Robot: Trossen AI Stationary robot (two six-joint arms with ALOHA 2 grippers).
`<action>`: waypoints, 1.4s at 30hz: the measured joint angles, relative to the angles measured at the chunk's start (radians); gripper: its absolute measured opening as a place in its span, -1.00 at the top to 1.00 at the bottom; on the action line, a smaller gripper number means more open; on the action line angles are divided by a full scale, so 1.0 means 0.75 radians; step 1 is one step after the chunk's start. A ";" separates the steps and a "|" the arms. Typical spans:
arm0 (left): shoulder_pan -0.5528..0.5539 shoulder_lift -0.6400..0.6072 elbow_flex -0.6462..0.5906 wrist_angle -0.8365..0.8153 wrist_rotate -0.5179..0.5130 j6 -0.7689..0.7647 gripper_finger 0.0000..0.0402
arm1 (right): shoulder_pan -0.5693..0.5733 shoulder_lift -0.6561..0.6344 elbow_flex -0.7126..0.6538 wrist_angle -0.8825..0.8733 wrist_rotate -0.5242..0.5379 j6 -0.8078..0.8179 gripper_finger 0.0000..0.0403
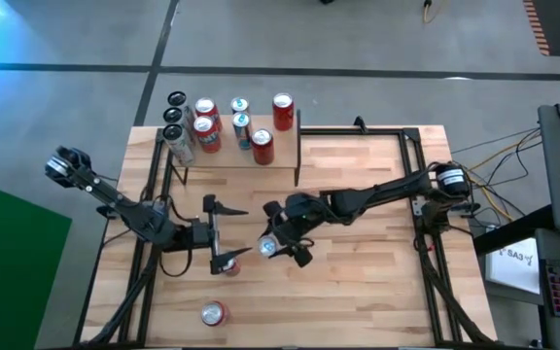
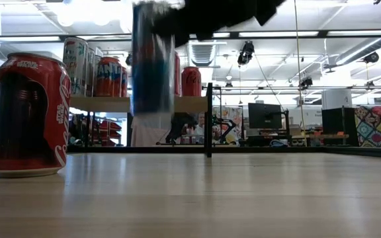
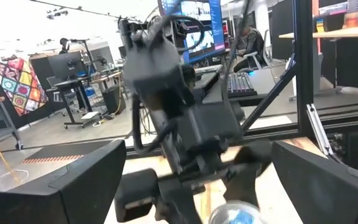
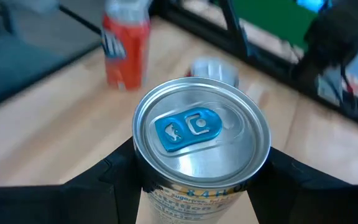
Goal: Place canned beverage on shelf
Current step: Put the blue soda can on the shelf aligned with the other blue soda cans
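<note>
While my right gripper (image 1: pixel 278 248) squeezes the blue can (image 1: pixel 267 247) from both sides, I hold it up over the middle of the table (image 1: pixel 377 282), off the wood. My left gripper (image 1: pixel 220 233) hangs just beside it with its fingers spread wide and nothing in them.

From above I only see the round silver top of the can. From the table-height camera I see its tall side (image 2: pixel 152 66) instead, and that it floats above the table with room under it. It stands straight up, top to the ceiling, long way up and down.

My right wrist camera shows the lid (image 4: pixel 202 134) up close with a blue tab, and my dark fingers (image 4: pixel 104 177) pressed on each side. My left wrist camera sees my right arm and a small bit of the can top (image 3: pixel 238 214).

The shelf (image 1: pixel 236 157) is at the far side of the table, well apart from my can, with other cans on it. A red can (image 1: pixel 213 313) lies near the front edge; another red can (image 1: pixel 229 262) is by my left gripper.
</note>
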 joint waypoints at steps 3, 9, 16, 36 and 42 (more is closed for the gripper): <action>0.000 0.035 0.000 0.008 0.018 -0.023 -0.92 | 0.003 0.001 -0.068 0.018 0.077 0.009 -0.05; 0.005 0.120 0.000 0.014 0.026 -0.068 -0.92 | 0.000 0.001 -0.141 0.130 0.095 0.083 -0.06; 0.007 0.214 0.005 0.095 0.025 -0.077 -0.92 | 0.000 0.001 -0.256 0.371 0.094 0.139 -0.16; 0.031 0.285 0.012 0.096 0.022 -0.121 -0.92 | 0.000 0.001 -0.382 0.416 0.095 0.199 -0.33; 0.041 0.287 0.012 0.096 0.021 -0.120 -0.92 | 0.000 -0.001 -0.381 0.419 0.136 0.226 -0.45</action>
